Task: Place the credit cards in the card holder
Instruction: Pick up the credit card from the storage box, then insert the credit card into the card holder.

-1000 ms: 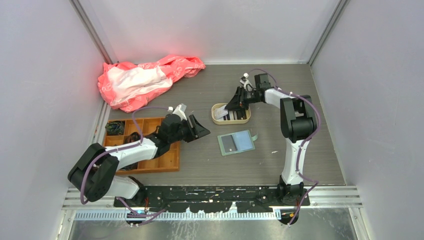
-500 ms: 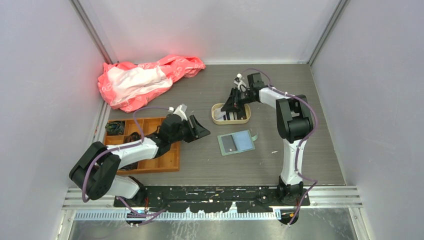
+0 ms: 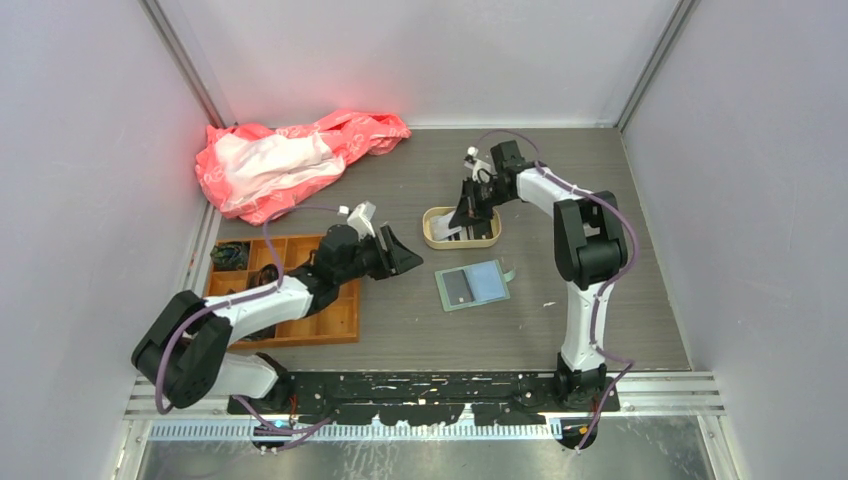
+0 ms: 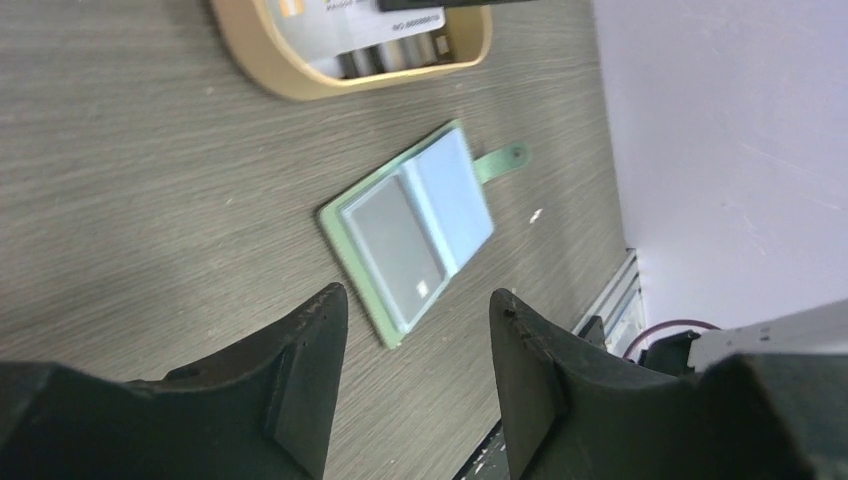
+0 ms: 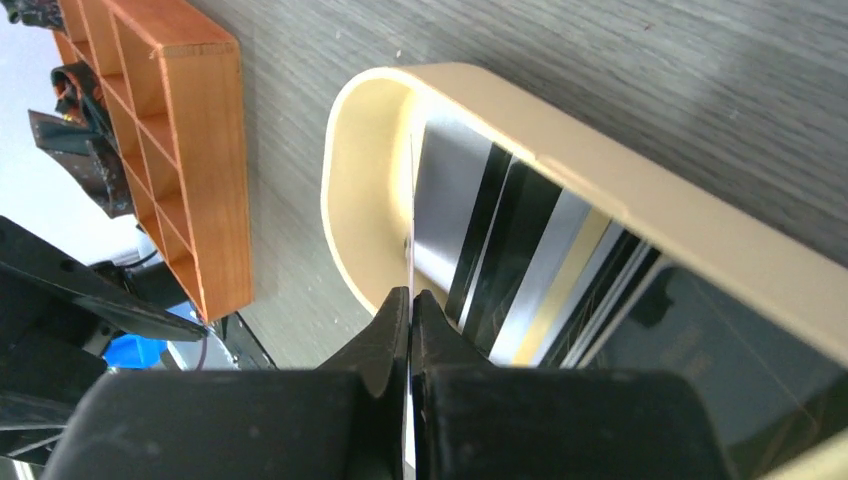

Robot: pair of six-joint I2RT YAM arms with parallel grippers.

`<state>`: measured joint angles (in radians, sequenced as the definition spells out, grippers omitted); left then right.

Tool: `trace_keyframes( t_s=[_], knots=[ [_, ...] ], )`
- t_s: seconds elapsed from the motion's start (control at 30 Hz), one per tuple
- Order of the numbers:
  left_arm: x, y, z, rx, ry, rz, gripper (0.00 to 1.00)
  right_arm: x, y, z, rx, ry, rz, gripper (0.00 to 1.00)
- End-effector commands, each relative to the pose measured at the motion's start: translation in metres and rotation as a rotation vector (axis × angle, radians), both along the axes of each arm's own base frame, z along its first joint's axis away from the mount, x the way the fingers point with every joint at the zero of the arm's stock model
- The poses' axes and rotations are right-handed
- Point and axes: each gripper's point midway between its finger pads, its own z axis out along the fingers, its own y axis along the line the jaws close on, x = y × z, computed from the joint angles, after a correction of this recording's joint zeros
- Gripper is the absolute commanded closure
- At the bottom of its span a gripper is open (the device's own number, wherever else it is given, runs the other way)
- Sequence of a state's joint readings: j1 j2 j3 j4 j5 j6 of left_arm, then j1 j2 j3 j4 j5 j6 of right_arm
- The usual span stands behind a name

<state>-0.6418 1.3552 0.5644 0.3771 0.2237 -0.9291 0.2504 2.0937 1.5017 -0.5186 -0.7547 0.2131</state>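
Right gripper point(image 5: 410, 300) is now pressed together on one card point(image 5: 410, 215). I see it edge-on in the wrist view, a thin pale line standing upright just inside the tray point(image 5: 600, 190) at its rounded end. A second ago those fingers were still apart, so the pinch is new. From the top view, the right gripper point(image 3: 468, 212) has barely moved since the earlier frame, and its fingers are down inside the tray.

The rest of the cards point(image 5: 500, 240) lie flat in the tray, dark and silver stripes overlapping. I can't count them.

Left gripper point(image 4: 415, 300) has its fingers spread with nothing between them, hanging over the table point(image 3: 400, 190) on the near-left side of the tray. It has barely moved since a second ago; the spread looks unchanged.

The wallet point(image 3: 473, 285) is open and flat on the table just near-side of the tray, not touching it, in the same spot as before. The left wrist view shows the wallet point(image 4: 410, 230) with a dark pocket and a pale blue one, its tab pointing away.

The orange box point(image 3: 330, 325) sits well left of the tray and the pink cloth point(image 3: 290, 160) far-left of it. Neither has moved.
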Motion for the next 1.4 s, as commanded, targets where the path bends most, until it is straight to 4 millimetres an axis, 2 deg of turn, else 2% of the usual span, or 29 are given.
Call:
trace_keyframes(
  t_s=[0.0,0.1,0.2,0.3,0.4,0.5,0.6,0.8,1.0,1.07,1.1,1.13,1.17,1.27,1.37],
  knots=[
    [0.0,-0.009,0.075,-0.079,-0.321,-0.109,0.44,-0.007,-0.013,0.077,0.034,-0.248,0.115,0.99],
    [-0.008,-0.007,0.096,-0.08,-0.439,-0.16,0.42,-0.027,-0.019,0.096,0.051,-0.326,0.223,0.99],
    [-0.02,-0.006,0.113,-0.103,-0.547,-0.213,0.4,-0.061,-0.019,0.117,0.116,-0.384,0.384,0.99],
    [-0.032,-0.007,0.117,-0.134,-0.606,-0.268,0.4,-0.104,-0.02,0.133,0.194,-0.435,0.57,0.99],
    [-0.039,-0.012,0.119,-0.162,-0.626,-0.313,0.39,-0.147,-0.018,0.131,0.21,-0.452,0.77,0.99],
    [-0.044,-0.02,0.118,-0.166,-0.626,-0.358,0.39,-0.182,-0.012,0.123,0.222,-0.445,0.93,0.99],
    [-0.051,-0.03,0.111,-0.152,-0.627,-0.415,0.38,-0.2,-0.005,0.117,0.218,-0.455,1.005,0.99],
    [-0.077,-0.057,0.087,-0.129,-0.615,-0.553,0.39,-0.204,0.002,0.124,0.247,-0.464,1.007,0.99],
    [-0.082,-0.072,0.067,-0.109,-0.575,-0.592,0.47,-0.207,0.002,0.126,0.251,-0.475,1.015,0.99],
    [-0.081,-0.076,0.067,-0.109,-0.57,-0.597,0.59,-0.207,0.002,0.126,0.249,-0.478,1.014,0.99],
    [-0.081,-0.077,0.067,-0.113,-0.568,-0.605,0.76,-0.207,0.002,0.127,0.246,-0.48,1.011,0.98],
    [-0.081,-0.078,0.067,-0.116,-0.566,-0.607,0.95,-0.206,0.002,0.127,0.238,-0.48,1.005,0.96],
    [-0.08,-0.079,0.067,-0.119,-0.557,-0.601,0.99,-0.204,0.002,0.127,0.226,-0.479,0.992,0.91],
    [-0.071,-0.074,0.077,-0.162,-0.576,-0.499,1.0,-0.194,0.0,0.132,0.208,-0.477,0.919,0.76],
    [-0.062,-0.062,0.092,-0.252,-0.599,-0.353,1.0,-0.169,-0.012,0.156,0.261,-0.505,0.761,0.6]
  ],
)
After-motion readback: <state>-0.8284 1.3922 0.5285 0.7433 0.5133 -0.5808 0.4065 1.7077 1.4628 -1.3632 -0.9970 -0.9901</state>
